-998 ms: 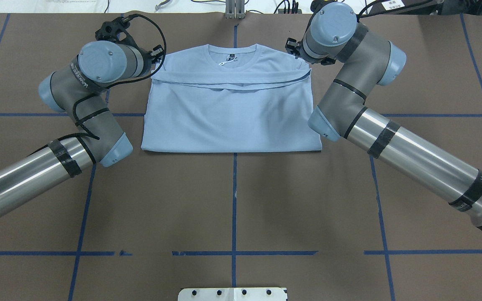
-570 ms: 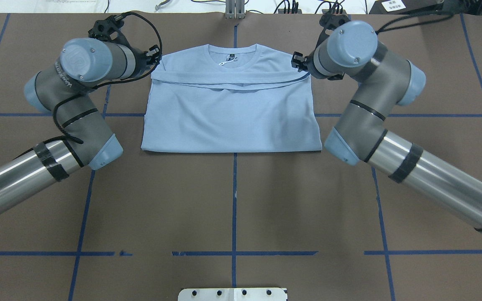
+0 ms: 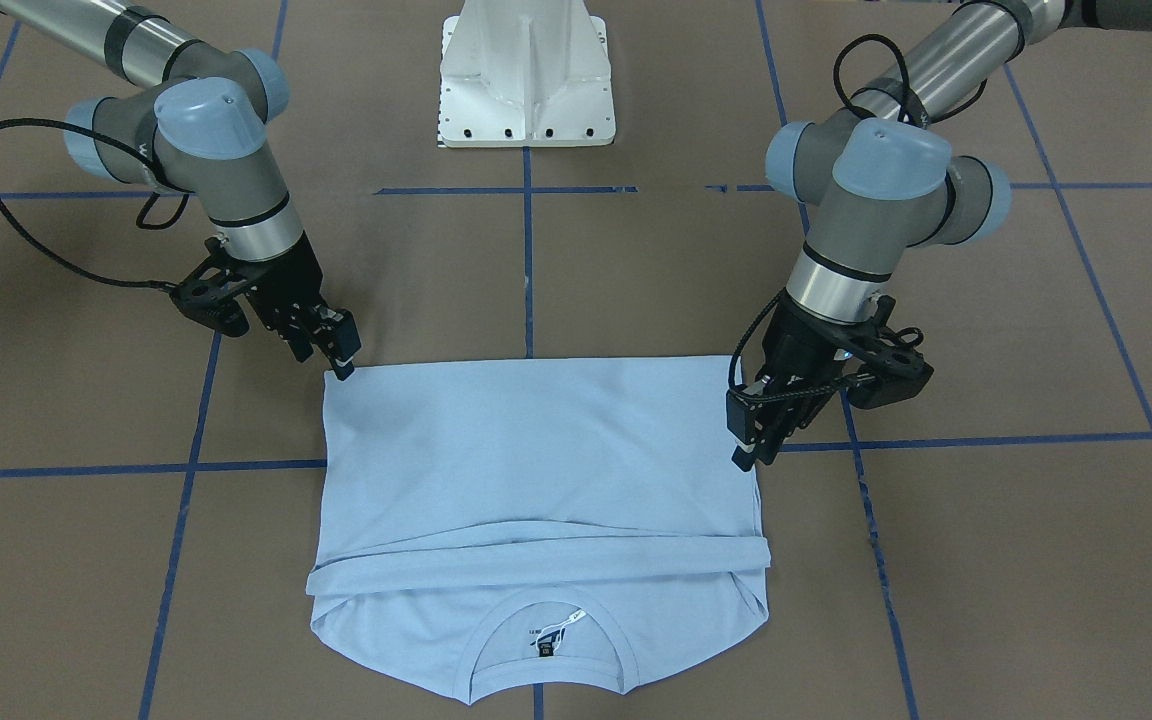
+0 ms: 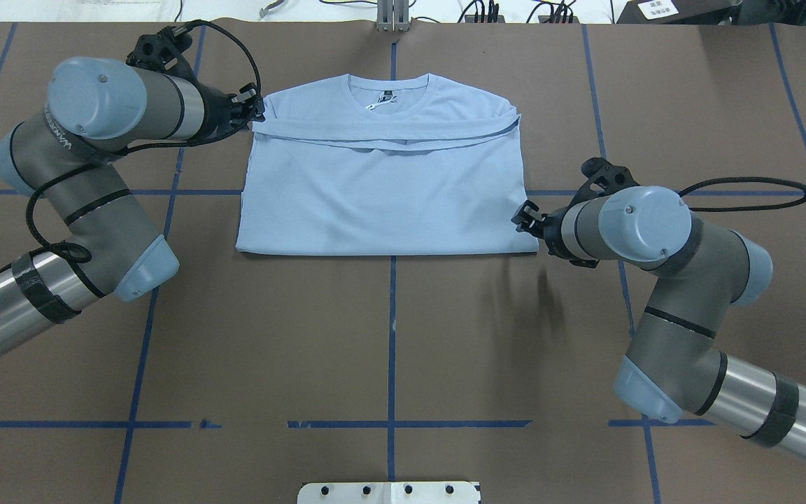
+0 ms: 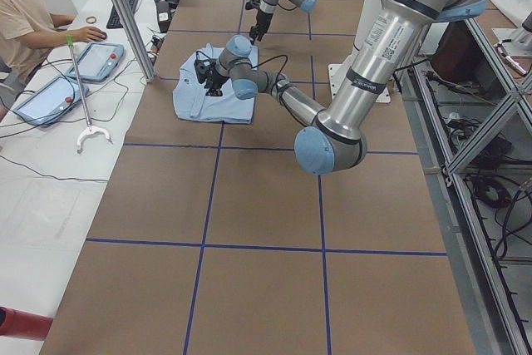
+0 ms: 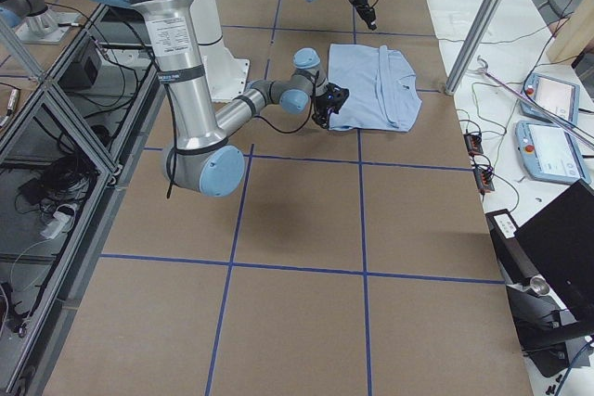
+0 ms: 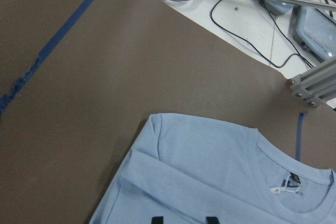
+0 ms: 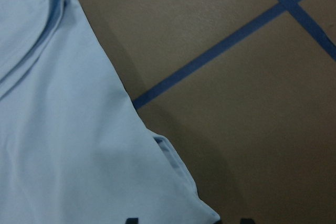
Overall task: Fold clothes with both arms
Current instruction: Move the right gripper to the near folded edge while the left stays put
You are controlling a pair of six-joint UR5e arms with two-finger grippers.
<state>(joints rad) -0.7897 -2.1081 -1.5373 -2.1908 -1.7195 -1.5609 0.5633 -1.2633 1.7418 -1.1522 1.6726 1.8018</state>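
Observation:
The light blue T-shirt (image 4: 385, 189) lies flat on the brown table, its lower half folded up to a band across the chest. Its collar and dark label (image 4: 387, 94) point away from the robot. My left gripper (image 4: 255, 112) hovers open at the far-left end of that band, by the sleeve. In the left wrist view its two tips stand apart over the shirt (image 7: 210, 182). My right gripper (image 4: 523, 218) is open at the shirt's near right corner, and its wrist view shows that corner (image 8: 68, 129) between the tips. In the front-facing view the left gripper (image 3: 748, 440) and right gripper (image 3: 336, 350) flank the shirt (image 3: 536, 450).
Blue tape lines (image 4: 392, 336) cross the brown table. The white pedestal base (image 3: 526, 70) stands at the robot's side. A metal post (image 4: 392, 17) and cables sit past the far edge. A person (image 5: 25, 14) sits at a side desk with tablets and a grabber tool (image 5: 83, 97).
My right arm has swung from the shirt's far right shoulder back to its near right corner. The left arm's elbow drew back and leftward, while its gripper stayed at the far-left fold.

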